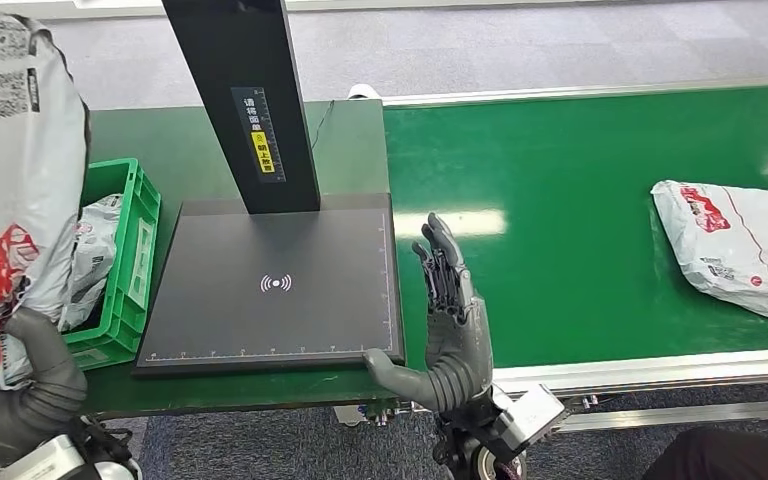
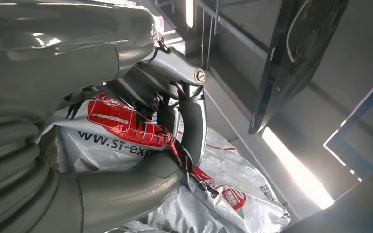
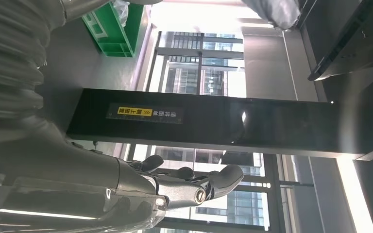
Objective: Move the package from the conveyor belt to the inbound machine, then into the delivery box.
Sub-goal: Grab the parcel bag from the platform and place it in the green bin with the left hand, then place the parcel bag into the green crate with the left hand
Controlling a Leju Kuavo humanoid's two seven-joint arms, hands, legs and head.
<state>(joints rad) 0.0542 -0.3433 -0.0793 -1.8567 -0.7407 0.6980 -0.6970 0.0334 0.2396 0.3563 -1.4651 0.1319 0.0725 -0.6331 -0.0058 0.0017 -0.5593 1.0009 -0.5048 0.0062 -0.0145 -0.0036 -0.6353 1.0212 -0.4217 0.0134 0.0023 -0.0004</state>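
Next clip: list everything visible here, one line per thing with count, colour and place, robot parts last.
held package: one, grey with red print, raised in the left hand above the crate
crate: one, green, left of the scanner, a grey bag inside
scanner plate: one, black, on the green table
scanner post: one, black with a yellow label, at the plate's back edge
belt: one, green, right of the scanner
belt package: one, white with red print, lying at the belt's right end
left hand: grey, grips the held package
right hand: grey, fingers apart, beside the plate's right edge
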